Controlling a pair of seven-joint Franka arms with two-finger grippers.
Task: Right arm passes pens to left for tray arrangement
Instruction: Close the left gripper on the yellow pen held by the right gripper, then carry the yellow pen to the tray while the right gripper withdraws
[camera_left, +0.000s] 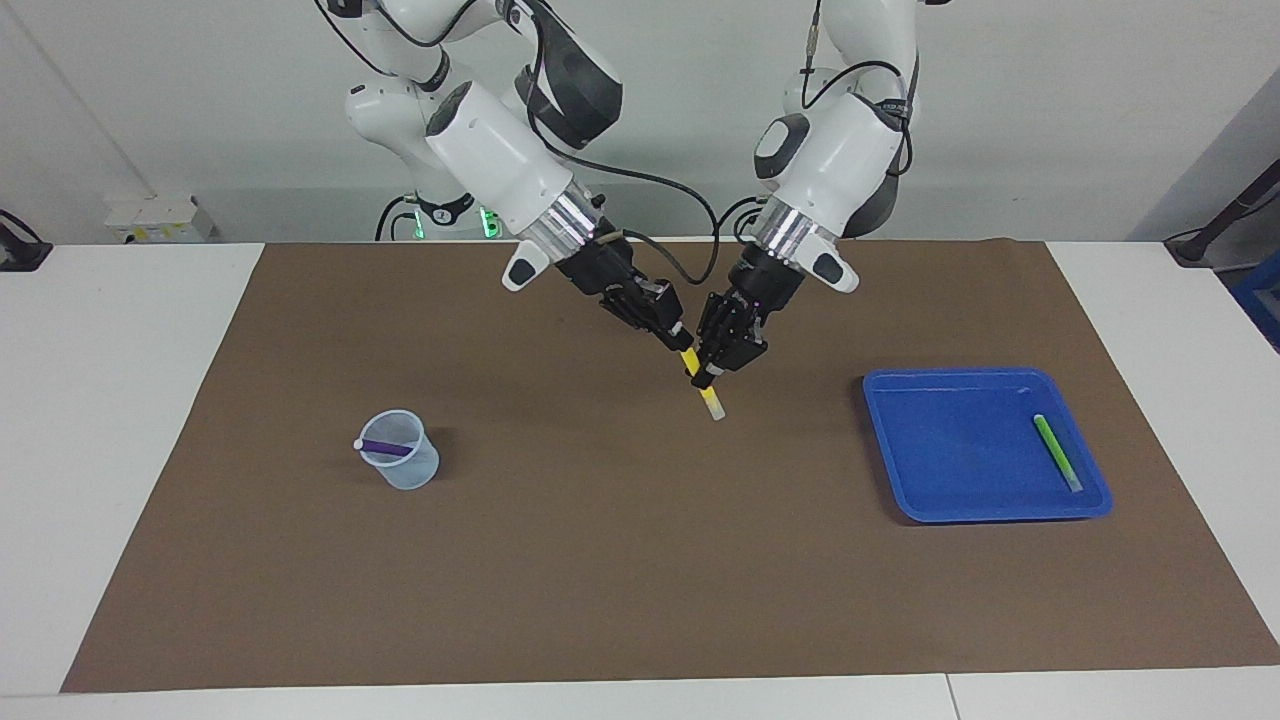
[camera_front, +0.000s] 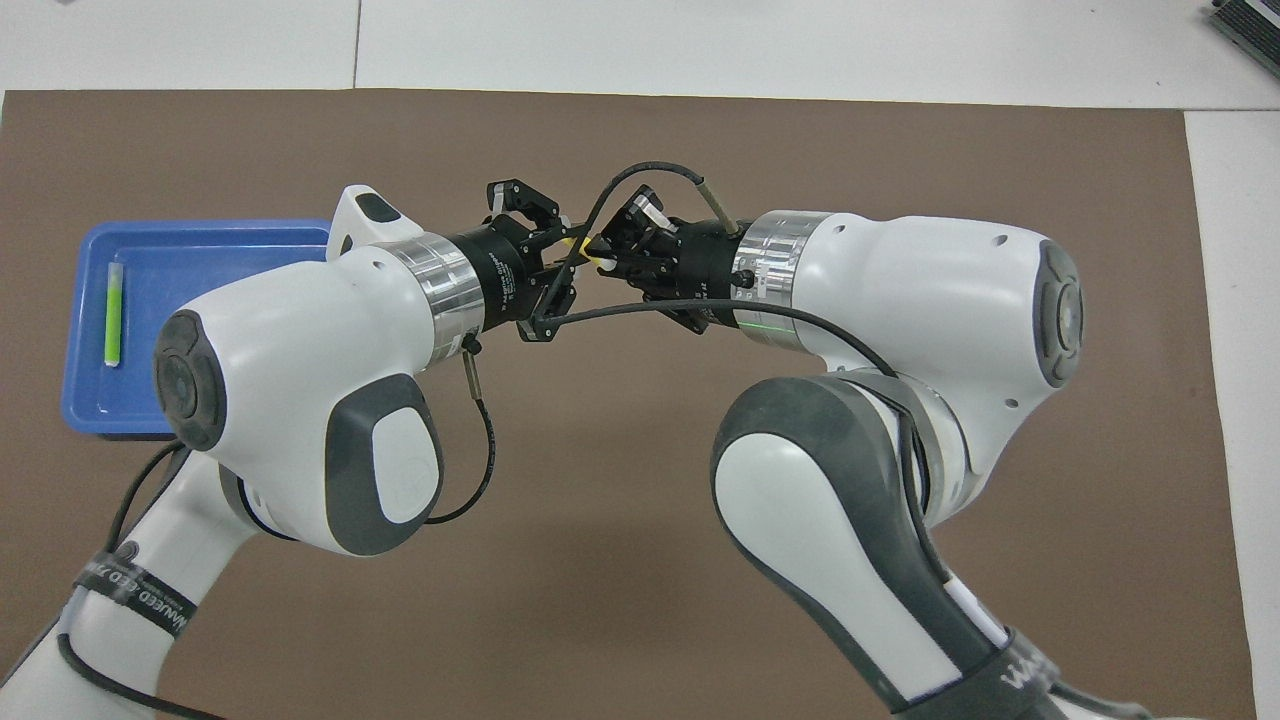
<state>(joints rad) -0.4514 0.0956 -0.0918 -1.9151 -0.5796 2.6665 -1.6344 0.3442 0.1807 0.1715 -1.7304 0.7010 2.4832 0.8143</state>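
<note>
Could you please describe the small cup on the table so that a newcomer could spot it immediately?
Start from the brown mat and go to the right arm's end of the table. There a pale translucent blue cup stands upright alone. It holds the purple pen, whereas the green pen lies in the blue tray.

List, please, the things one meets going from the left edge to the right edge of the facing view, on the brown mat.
Translucent cup with the purple pen in it → yellow pen, held above the mat where the two tools meet → blue tray → green pen lying in the tray.
</note>
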